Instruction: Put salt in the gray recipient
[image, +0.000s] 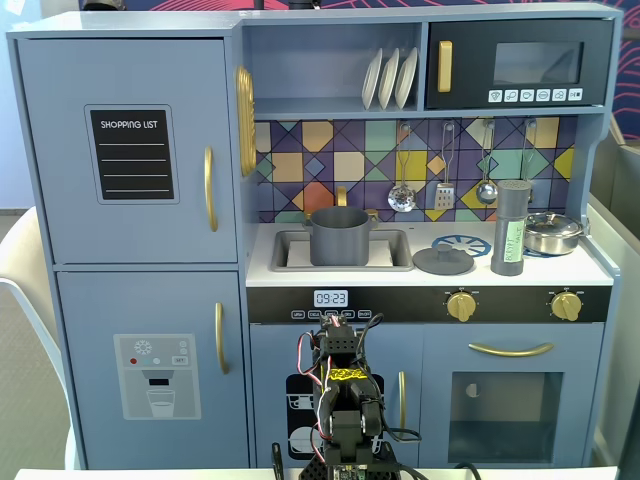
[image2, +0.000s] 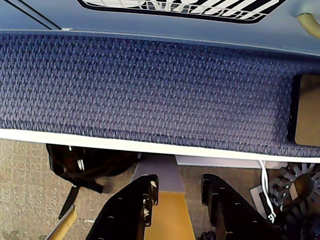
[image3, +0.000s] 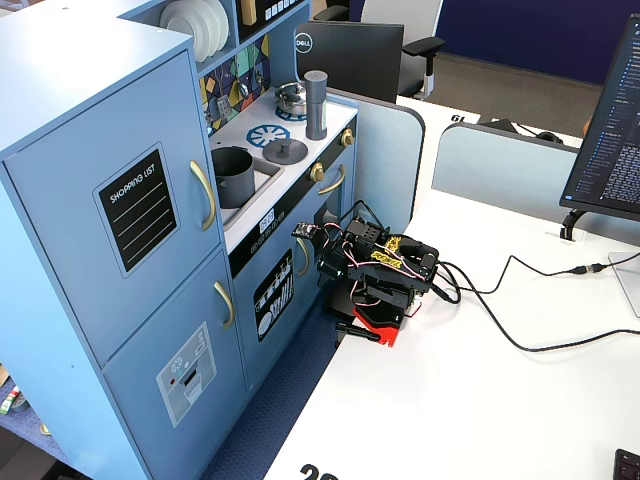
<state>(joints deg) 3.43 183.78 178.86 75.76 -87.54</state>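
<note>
On stovetop, salt grinder (image: 510, 228) upright, long axis vertical.

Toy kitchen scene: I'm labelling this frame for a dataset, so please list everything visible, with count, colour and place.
Toy kitchen: one, blue, facing the desk.
Pot: one, gray, standing in the sink.
Lid: one, gray, on the counter right of the sink.
Salt grinder: one, gray, upright on the stovetop.
Small pan: one, silver, right of the grinder.
Plates: three, white, top shelf.
Hanging utensils: three, silver, on the backsplash.
Monitor: one, dark, on the desk in a fixed view.
Arm: one, black, folded on the white desk.
End effector: one, black, empty, jaws apart.
</note>
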